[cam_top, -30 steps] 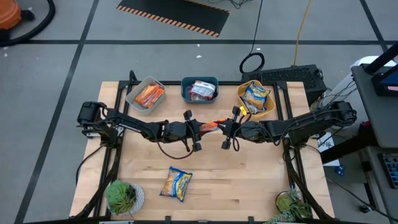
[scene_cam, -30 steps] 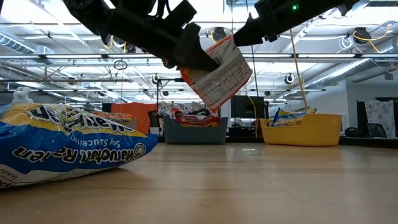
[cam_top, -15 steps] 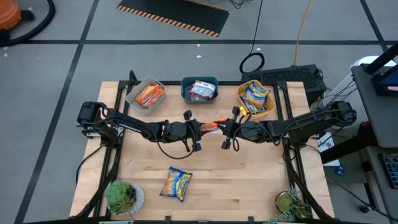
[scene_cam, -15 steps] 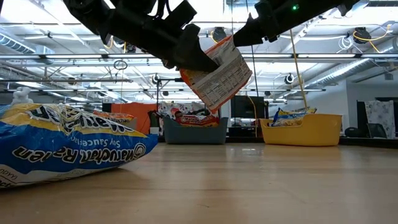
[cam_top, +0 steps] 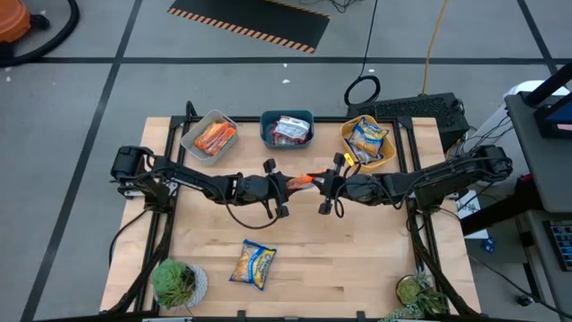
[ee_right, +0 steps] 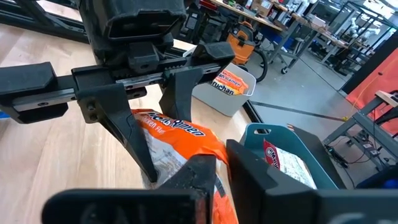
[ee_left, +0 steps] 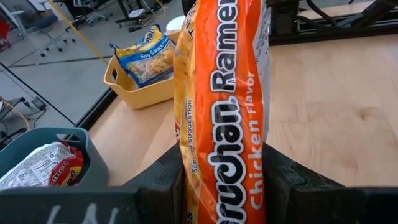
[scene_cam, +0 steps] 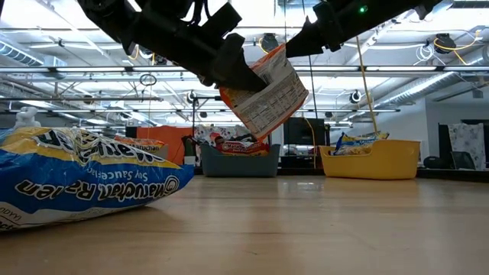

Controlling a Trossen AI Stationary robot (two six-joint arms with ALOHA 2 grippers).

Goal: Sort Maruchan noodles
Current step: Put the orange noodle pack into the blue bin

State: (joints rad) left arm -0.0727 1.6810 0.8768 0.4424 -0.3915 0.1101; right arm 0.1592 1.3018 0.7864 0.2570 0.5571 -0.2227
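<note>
An orange Maruchan noodle packet [cam_top: 302, 182] hangs in the air above the middle of the table, between my two grippers. My left gripper [cam_top: 288, 185] comes from the table's left and is shut on one end of it. My right gripper [cam_top: 318, 183] comes from the right and is shut on the other end. In the low view the packet [scene_cam: 267, 95] shows its white printed back, tilted. A yellow-and-blue packet [cam_top: 254, 265] lies flat on the table near the front edge. My left gripper pinches the orange packet's end [ee_left: 217, 186] between its two fingers [ee_left: 171, 177], coming nearly level from the table's left. The packet runs lengthwise away from the fingers, lifted clear of the table. My right gripper has the packet's other end, at its upper corner [scene_cam: 286, 52], between its two fingers [ee_right: 196, 174]. It comes from the table's right, slanting slightly down. The gap between the fingers is narrow and the orange edge [ee_right: 219, 186] shows in it.
Along the far edge stand a grey tub [cam_top: 193, 136] with orange packets, a teal tub [cam_top: 266, 132] with a silver-and-red packet, and a yellow tub [cam_top: 349, 150] with yellow-and-blue packets. Small plants stand at the front left [cam_top: 177, 283] and front right [cam_top: 420, 293] corners.
</note>
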